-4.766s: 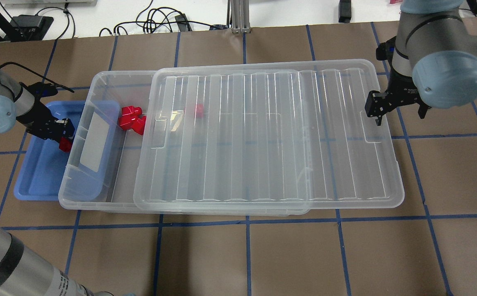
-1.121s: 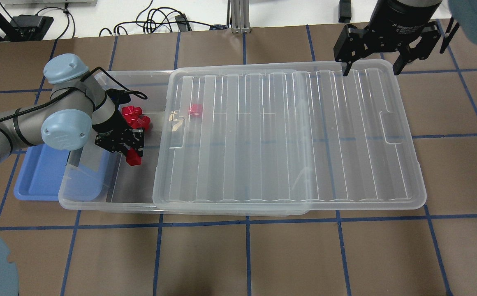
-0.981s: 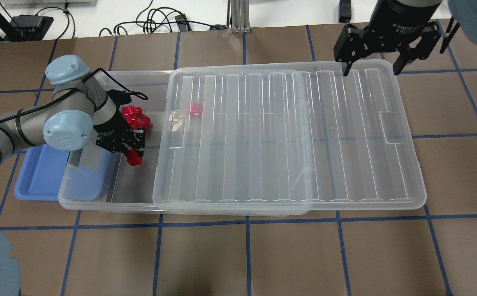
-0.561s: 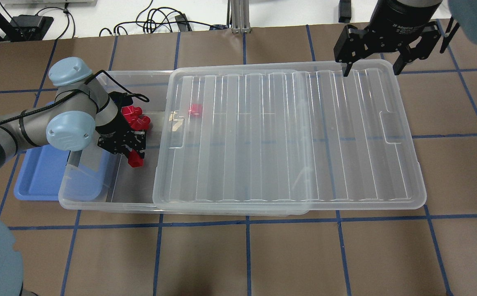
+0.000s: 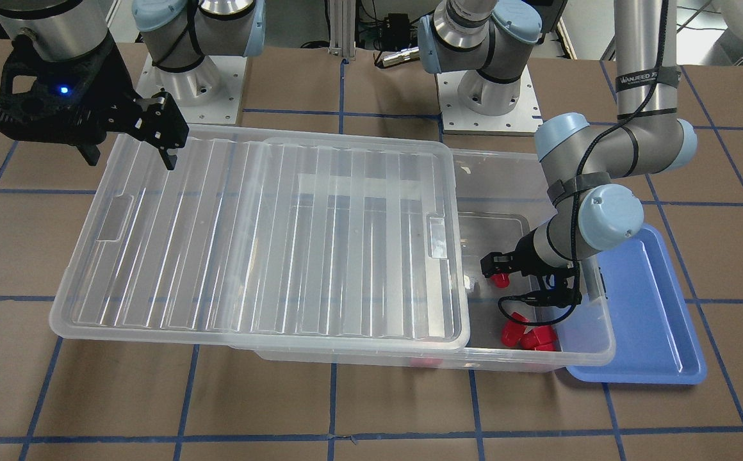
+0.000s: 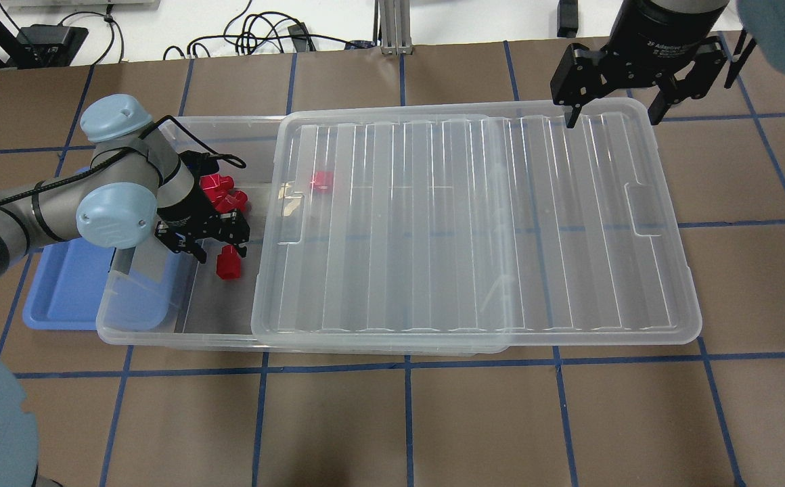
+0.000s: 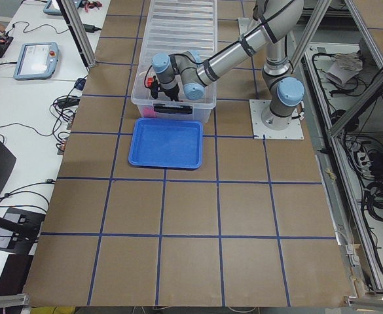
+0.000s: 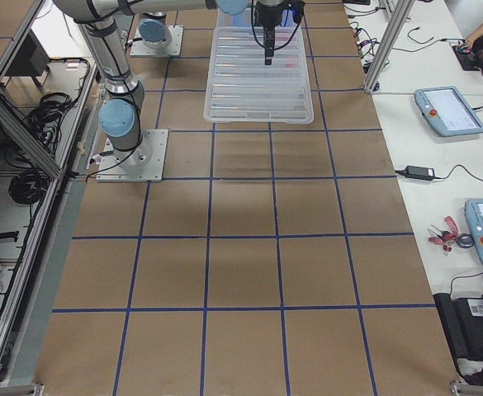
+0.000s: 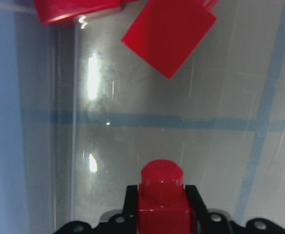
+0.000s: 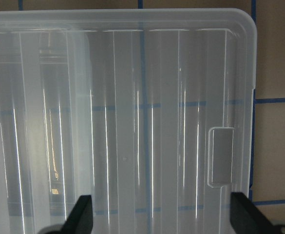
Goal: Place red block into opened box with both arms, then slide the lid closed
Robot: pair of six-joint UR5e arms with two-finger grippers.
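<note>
My left gripper is inside the uncovered left end of the clear box, open. The red block lies just below its fingers, nearer one finger. In the left wrist view the block still sits between the fingertips. The ribbed lid rests on the box, shifted right and overhanging that end. My right gripper hangs open over the lid's far right corner, holding nothing.
Two more red blocks lie at the box's far left, and a third shows through the lid. A shallow blue tray sits partly under the box's left end. Cables run along the far table edge.
The left gripper brought the red block from the blue tray into the box and opened in the last half second, releasing it. Earlier, the lid shifted right and the right gripper moved to its far corner.
</note>
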